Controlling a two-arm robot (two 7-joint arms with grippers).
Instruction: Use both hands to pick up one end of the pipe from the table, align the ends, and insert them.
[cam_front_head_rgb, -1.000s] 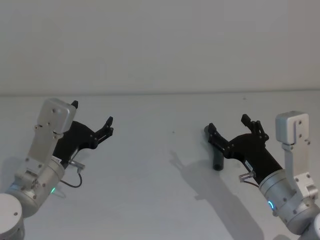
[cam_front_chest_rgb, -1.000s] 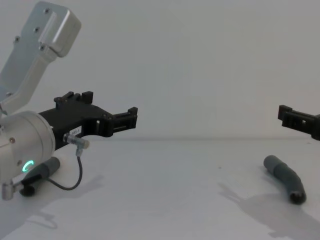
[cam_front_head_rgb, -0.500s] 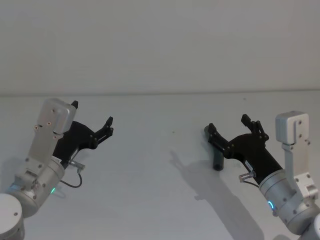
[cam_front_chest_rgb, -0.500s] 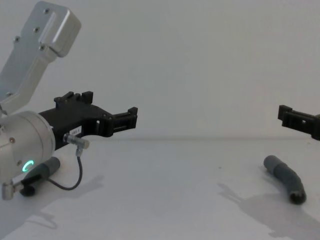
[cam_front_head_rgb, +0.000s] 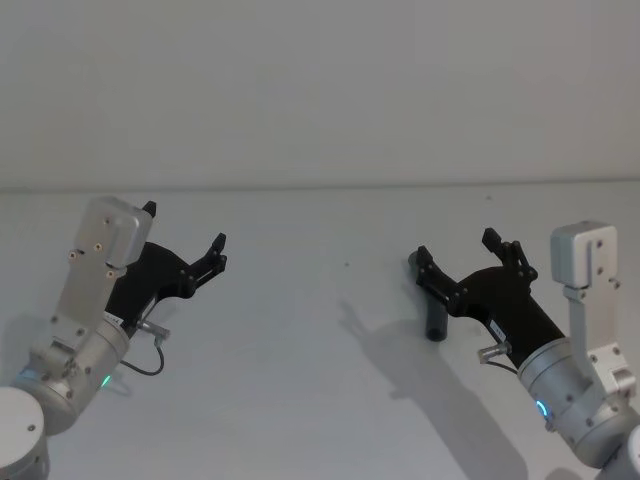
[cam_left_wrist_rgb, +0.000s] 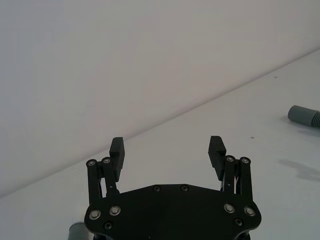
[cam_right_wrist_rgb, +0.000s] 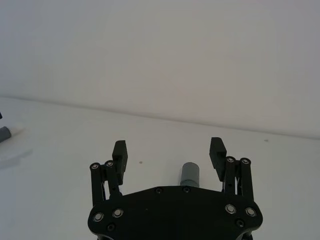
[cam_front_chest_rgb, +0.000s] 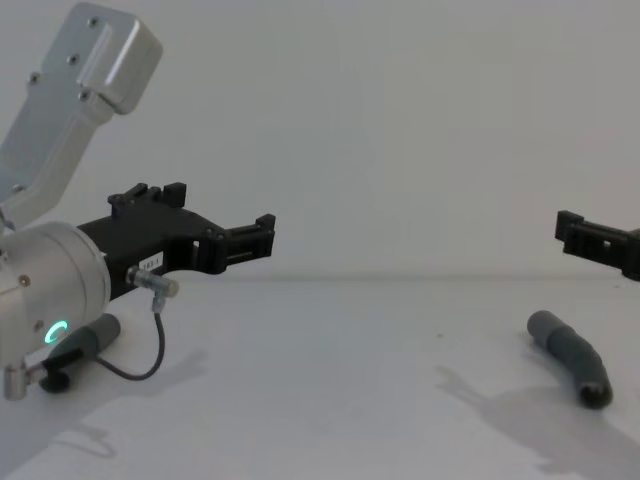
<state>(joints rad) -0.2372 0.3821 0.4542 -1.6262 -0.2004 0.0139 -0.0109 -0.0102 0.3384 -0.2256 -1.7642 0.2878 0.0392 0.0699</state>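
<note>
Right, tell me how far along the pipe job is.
Nothing is done yet: the left pipe piece and right pipe piece lie apart on the table. In hand: left gripper and right gripper hang open and empty, each near its piece. Left: grasp, lift, align, insert.

The table (cam_front_head_rgb: 250, 400) is seen as plain white. The pipe piece (cam_front_chest_rgb: 570, 355) at four o'clock in the chest view is coloured dark grey. The left gripper (cam_front_head_rgb: 184, 225) and right gripper (cam_front_head_rgb: 456, 244) are finished black, the wrist (cam_front_chest_rgb: 50, 280) silver with a green light (cam_front_chest_rgb: 55, 332).
</note>
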